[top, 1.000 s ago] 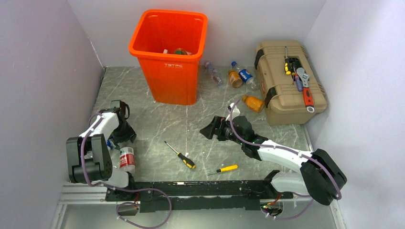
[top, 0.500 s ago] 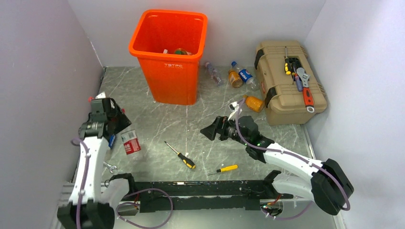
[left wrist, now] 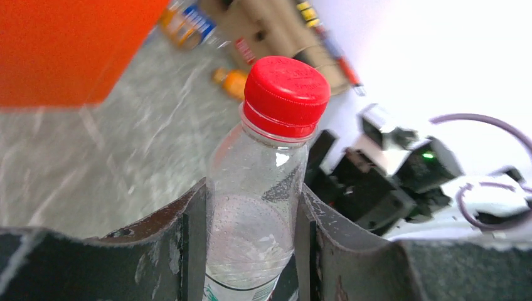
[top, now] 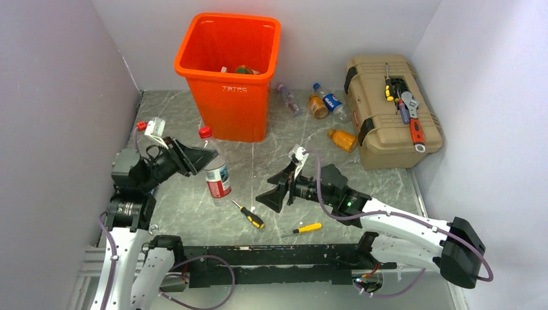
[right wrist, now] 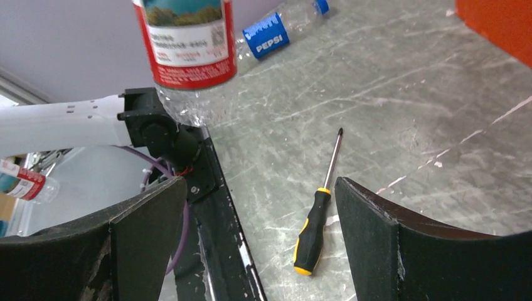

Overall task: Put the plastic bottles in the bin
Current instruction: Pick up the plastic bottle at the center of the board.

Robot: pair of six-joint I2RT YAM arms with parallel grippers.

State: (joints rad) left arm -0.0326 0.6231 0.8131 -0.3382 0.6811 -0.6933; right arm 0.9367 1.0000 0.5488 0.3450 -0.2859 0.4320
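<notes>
- Bottle [left wrist: 254, 219]: thin clear plastic, beaded with droplets inside; glossy printed label [right wrist: 186, 37]; red plastic cap [left wrist: 287, 94], ribbed and matt.
- Bin [top: 232, 110]: smooth orange plastic, faintly glossy.
- Counter [top: 168, 113]: grey stone-look slab (white-veined, scuffed), low sheen.
- Screwdriver [right wrist: 315, 219]: bright metal shaft, glossy yellow-and-black handle.
- Left end effector [left wrist: 251, 189]: matt black fingers [left wrist: 188, 244], scratched pale at the edges.
- Toolbox [top: 373, 97]: matt tan plastic.

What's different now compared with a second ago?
The left claw has closed on the red-capped bottle and lifted it off the table, toward the bin. The right claw, open, drifted slightly left and nearer. The bin, toolbox, screwdrivers and the bottles beside the toolbox stayed put.
</notes>
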